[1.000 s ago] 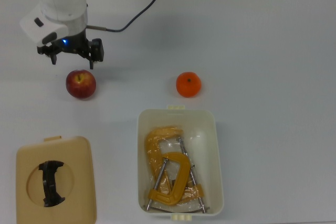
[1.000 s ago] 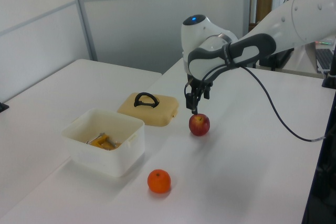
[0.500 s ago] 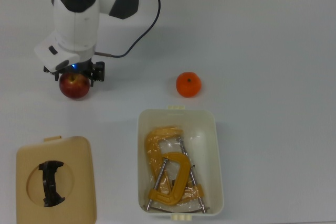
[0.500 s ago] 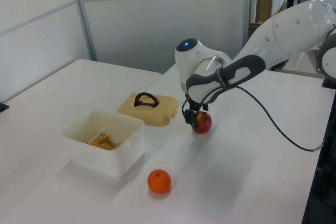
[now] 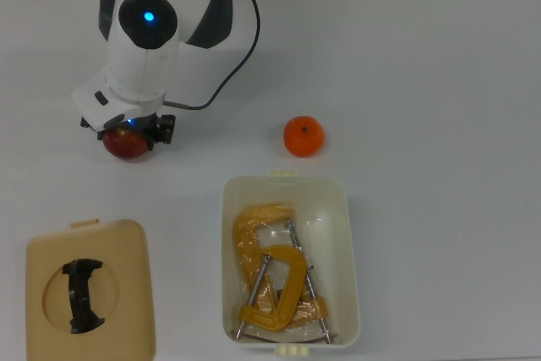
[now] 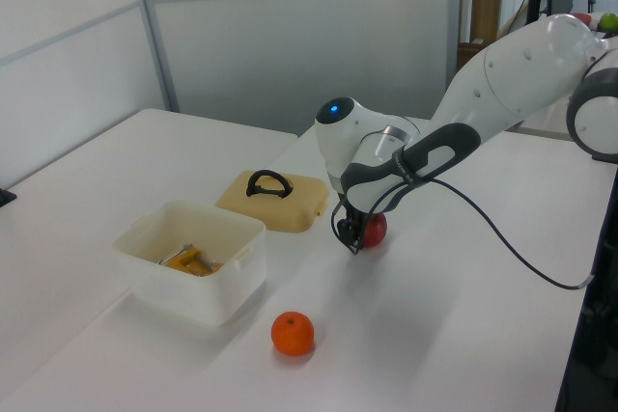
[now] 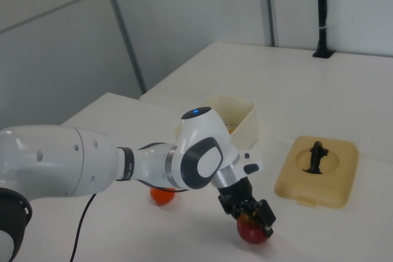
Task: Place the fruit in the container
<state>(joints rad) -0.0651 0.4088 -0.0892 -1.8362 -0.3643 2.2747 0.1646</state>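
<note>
Gripper (image 5: 128,131): over the last second it has come down from above and behind the apple (image 5: 125,144) and now sits low around it, fingers at either side; whether they have pinched it I cannot tell. Apple on the table at the top view's left, the pick seemingly about to begin. Tangerine (image 5: 303,136): untouched, just in front of the container (image 5: 353,268). Container: already holds a yellow C-clamp (image 5: 275,293), leaving limited room. Tan lid (image 5: 135,302): flat, at the top view's lower left, clear of the path.
</note>
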